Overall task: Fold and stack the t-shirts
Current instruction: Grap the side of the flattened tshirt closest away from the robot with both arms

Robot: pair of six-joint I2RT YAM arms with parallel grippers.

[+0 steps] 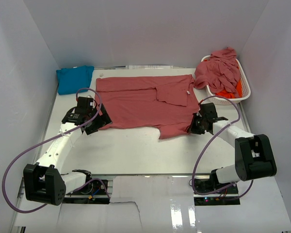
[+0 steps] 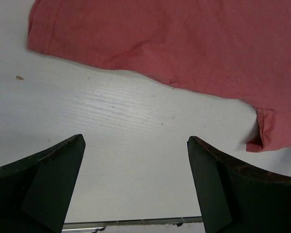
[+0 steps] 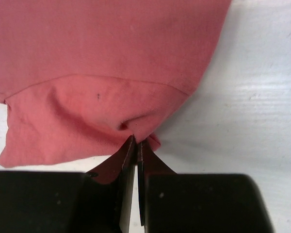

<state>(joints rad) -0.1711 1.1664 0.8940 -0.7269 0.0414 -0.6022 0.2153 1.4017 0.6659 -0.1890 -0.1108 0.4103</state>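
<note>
Right gripper [image 3: 136, 141] is clamped tight on a little pinch of the dusty rose-red cotton t-shirt [image 1: 140, 104] at its near right corner, with the fabric bunched up right at the tips. Left gripper [image 2: 136, 141] is wide open with nothing in it, over bare white table [image 1: 136, 150] just beside the shirt's near left edge. The shirt is spread out mid-table. A folded turquoise blue t-shirt [image 1: 75, 79] sits in the far left corner. The white slatted plastic basket [image 1: 246, 92] at far right holds a heap of rose-red shirts [image 1: 218, 70] plus a bright orange one [image 1: 230, 91].
</note>
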